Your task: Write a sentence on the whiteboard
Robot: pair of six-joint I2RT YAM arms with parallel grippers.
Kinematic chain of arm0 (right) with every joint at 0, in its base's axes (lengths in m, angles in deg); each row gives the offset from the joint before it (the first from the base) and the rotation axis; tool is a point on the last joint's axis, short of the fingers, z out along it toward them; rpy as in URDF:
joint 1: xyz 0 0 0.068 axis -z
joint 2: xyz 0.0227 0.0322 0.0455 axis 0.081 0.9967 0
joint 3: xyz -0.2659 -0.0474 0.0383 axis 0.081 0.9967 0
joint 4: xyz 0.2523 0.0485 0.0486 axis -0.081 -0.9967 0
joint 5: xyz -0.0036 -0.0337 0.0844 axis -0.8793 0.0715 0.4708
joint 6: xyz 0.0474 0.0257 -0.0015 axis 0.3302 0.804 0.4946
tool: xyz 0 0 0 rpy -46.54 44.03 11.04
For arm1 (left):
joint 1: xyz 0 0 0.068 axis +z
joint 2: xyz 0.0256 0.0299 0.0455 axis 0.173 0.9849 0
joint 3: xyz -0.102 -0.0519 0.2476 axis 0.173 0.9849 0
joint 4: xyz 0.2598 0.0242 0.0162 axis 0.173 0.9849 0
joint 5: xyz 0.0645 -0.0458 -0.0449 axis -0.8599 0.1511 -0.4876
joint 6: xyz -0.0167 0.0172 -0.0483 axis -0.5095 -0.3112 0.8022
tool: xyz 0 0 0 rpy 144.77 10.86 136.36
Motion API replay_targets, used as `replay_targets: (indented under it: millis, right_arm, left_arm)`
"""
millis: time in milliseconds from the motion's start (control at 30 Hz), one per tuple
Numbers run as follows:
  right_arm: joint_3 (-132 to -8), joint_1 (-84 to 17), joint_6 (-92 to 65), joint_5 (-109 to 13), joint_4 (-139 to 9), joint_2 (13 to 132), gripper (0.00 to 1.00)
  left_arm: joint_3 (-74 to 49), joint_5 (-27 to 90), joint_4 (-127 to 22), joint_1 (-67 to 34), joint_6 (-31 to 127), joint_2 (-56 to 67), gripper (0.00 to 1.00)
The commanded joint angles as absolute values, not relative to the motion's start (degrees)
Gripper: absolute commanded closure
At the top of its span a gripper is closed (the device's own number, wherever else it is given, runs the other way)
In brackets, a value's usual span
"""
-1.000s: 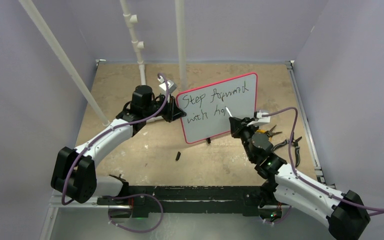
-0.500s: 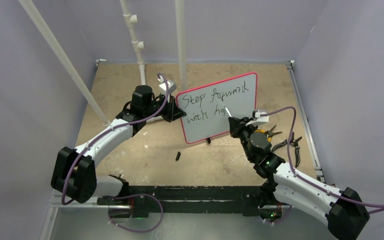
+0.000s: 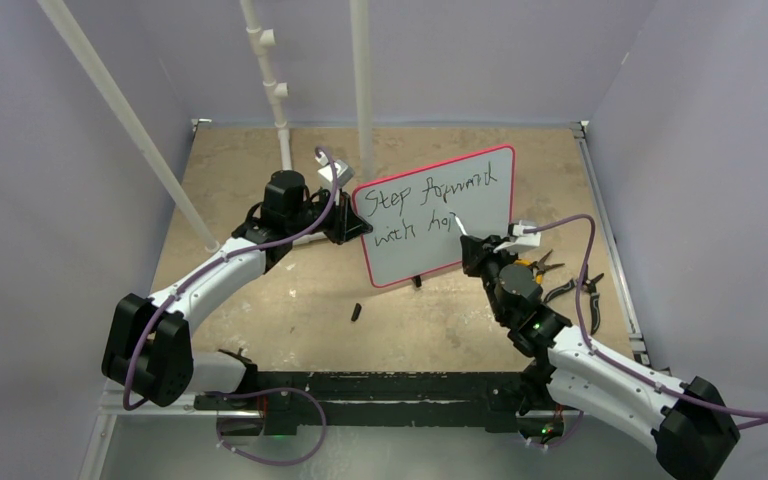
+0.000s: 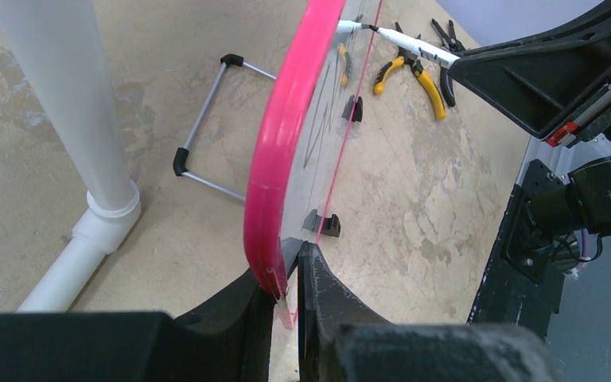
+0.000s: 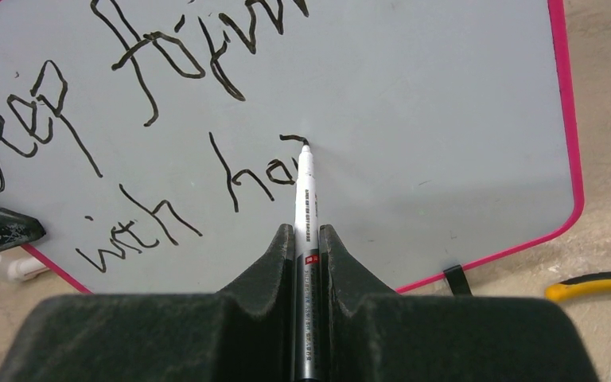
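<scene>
— While the sentence [image 5: 167, 171] stops partway through its second line, where is the whiteboard [image 3: 480, 235] stood, and why?

— It is propped mid-worktop [image 3: 280, 300]; its left edge is pinched by the left end effector [image 4: 288, 270], presumably for steadiness; a marker [image 5: 305, 199] is clamped in the right end effector [image 5: 306, 232], tip laid on the board; no container is seen.

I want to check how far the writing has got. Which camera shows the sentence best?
The right wrist view: the sentence fills the frame, with the marker tip at its last stroke. The top external view shows it whole but small. The left wrist view sees the whiteboard nearly edge-on, strokes unreadable.
</scene>
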State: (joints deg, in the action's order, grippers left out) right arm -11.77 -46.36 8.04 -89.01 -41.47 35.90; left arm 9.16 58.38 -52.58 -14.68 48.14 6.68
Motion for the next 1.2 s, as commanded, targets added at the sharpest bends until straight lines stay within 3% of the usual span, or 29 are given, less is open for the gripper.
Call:
replay_targets:
  millis: [0,800,1167]
  right_arm:
    - [-12.61,-46.3,9.39,-89.32,-42.93,35.95,1.0]
    - [-11.09,-46.38,9.02,-85.35,-43.82,32.73,1.0]
    - [-12.62,-46.31,9.25,-89.19,-48.61,31.18,1.0]
  left_arm:
    - [9.54,56.46,-48.88,-15.33,47.36,6.85,1.0]
    - [9.63,56.6,-49.23,-15.35,47.61,6.94,1.0]
    - [9.72,56.66,-49.37,-15.35,47.69,6.94,1.0]
